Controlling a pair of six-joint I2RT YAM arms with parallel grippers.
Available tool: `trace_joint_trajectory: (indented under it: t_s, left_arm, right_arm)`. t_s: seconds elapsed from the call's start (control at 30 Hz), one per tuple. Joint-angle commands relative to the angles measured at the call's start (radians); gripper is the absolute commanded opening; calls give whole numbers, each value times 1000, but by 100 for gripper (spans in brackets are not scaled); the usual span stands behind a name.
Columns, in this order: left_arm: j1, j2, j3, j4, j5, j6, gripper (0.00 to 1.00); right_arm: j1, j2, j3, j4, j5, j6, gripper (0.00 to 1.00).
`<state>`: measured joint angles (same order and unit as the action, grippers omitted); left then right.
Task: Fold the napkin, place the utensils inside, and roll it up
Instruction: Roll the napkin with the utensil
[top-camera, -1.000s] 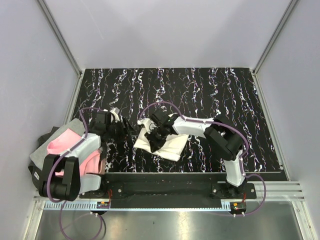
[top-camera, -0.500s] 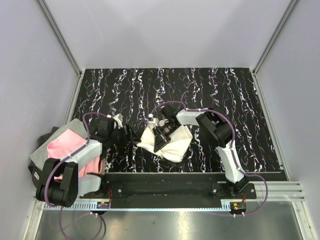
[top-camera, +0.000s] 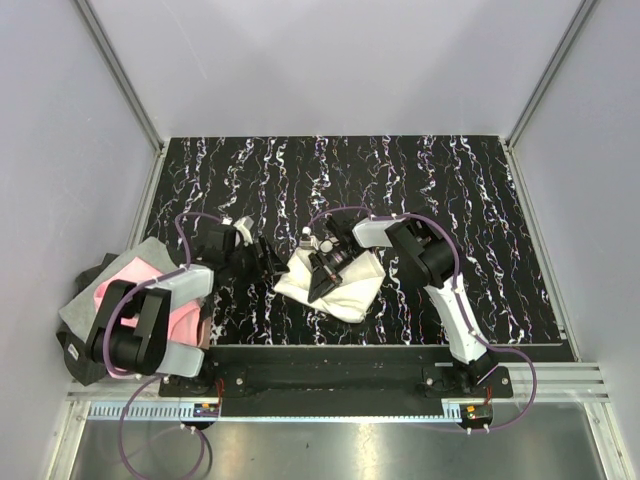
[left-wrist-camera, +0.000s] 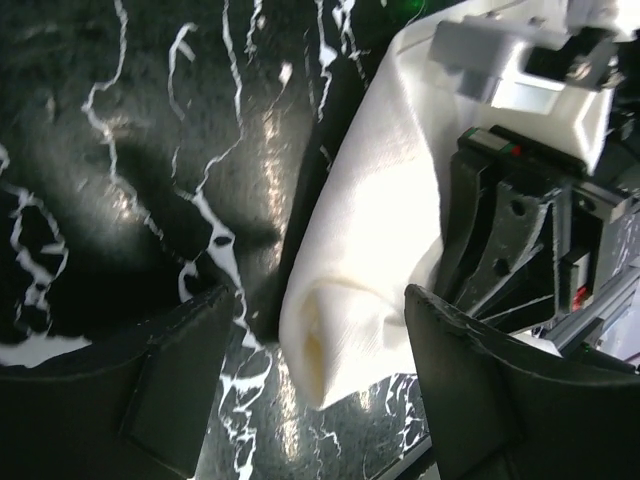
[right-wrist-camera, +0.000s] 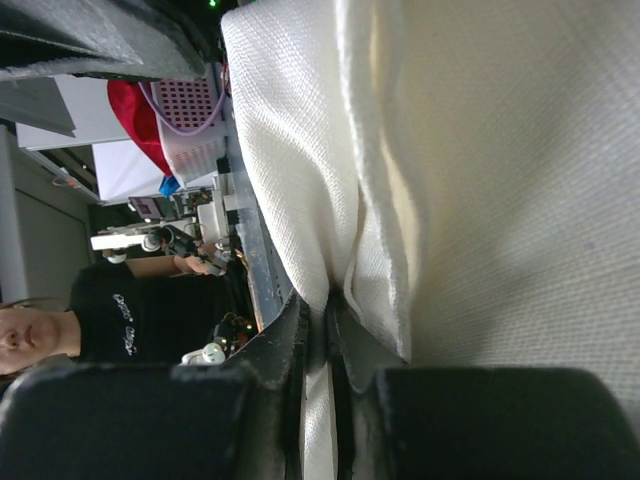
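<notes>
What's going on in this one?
The right end effector is pinched shut on a fold of the cream napkin, which lies bunched on the table. The left end effector is open, with the napkin's end between its fingers. No utensils are visible. A pink and grey cloth lies at the left edge.

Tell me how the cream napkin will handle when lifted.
The napkin looks soft and bunched into rounded folds, so it will probably droop. Its woven surface should grip rather than slip. The right hand pinches only a thin fold, which might pull loose.
</notes>
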<state>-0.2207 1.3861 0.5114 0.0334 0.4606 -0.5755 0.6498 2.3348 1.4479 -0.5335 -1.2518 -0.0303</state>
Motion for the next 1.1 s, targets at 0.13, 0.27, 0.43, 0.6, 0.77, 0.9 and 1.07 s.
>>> trace_joint_trajectory:
  t_s: [0.13, 0.27, 0.43, 0.6, 0.77, 0.9, 1.07]
  left_arm:
    - [-19, 100, -5, 48, 73, -20, 63]
    - [-34, 114, -30, 39, 84, -29, 45]
    - [-34, 117, -36, 11, 69, -29, 14]
    - [-35, 120, -11, -23, 70, -20, 0]
    - [-34, 119, -4, -59, 55, -1, 0]
    - [-34, 120, -1, -66, 50, 0, 0]
    - [-34, 125, 7, -69, 47, 2, 0]
  right_arm:
    - [-21, 49, 26, -6, 14, -29, 8]
    - [-27, 54, 31, -6, 23, -33, 8]
    - [-30, 54, 39, -3, 34, -34, 9]
    - [-36, -3, 48, -2, 106, -11, 20]
    - [-47, -130, 62, -3, 255, 36, 46]
    - [-44, -254, 37, 1, 337, 78, 56]
    - [45, -477, -62, 33, 656, 38, 59]
